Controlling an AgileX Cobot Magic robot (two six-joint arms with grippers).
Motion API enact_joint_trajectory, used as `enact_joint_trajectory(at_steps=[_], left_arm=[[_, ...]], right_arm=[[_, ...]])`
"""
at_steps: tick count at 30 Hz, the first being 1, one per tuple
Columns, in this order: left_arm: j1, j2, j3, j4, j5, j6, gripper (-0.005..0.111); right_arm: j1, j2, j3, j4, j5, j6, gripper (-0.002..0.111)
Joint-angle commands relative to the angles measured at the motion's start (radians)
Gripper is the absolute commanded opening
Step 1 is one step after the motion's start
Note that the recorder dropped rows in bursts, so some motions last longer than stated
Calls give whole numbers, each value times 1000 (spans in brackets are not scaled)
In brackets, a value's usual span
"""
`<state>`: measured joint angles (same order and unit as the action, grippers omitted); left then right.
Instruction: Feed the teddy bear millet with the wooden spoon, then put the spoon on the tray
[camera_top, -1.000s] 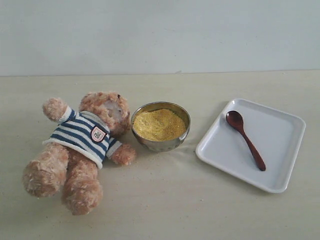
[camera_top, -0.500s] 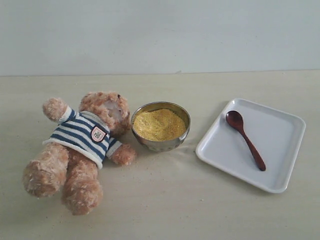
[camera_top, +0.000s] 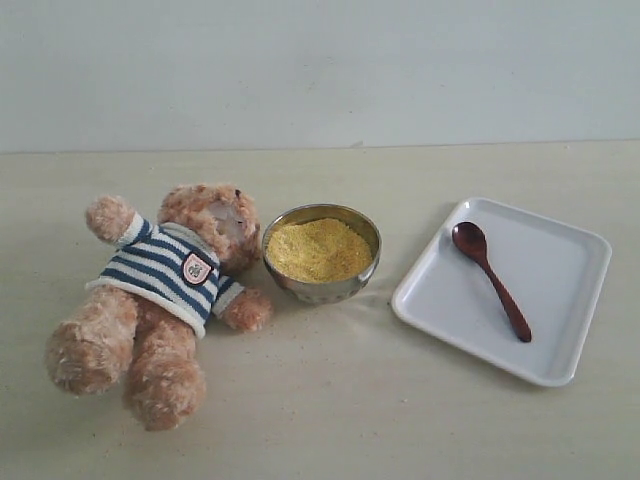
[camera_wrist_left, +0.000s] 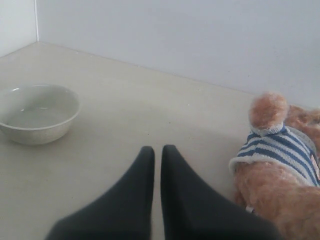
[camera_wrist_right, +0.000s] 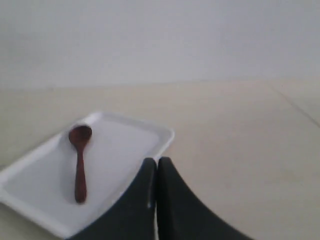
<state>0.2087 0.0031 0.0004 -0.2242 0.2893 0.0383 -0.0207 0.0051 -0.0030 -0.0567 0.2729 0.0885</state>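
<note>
Presently the wooden spoon (camera_top: 489, 279) lies on the tray (camera_top: 570, 260) at right of the exterior view, handle running toward lower right. The right gripper (camera_wrist_right: 156, 165), jaws closed on nothing, is nearer; the left gripper (camera_wrist_left: 157, 152), likewise closed and empty, sits beside the teddy bear (camera_wrist_left: 280, 150).

No legible writing anywhere.
The shield badge (camera_top: 197, 268) on the teddy bear (camera_top: 150, 300), 7 o'clock from its face, is too small to read.
</note>
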Motion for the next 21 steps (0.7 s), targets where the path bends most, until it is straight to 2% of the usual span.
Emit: enact_joint_trajectory(at_steps=[1,21], left_arm=[[-9,-3,0,4,1,7,5],[-9,-3,0,4,1,7,5]], right_arm=[[-7,-5,3,-61,87,-16,1],[-7,-5,3,-57,77,-16,1]])
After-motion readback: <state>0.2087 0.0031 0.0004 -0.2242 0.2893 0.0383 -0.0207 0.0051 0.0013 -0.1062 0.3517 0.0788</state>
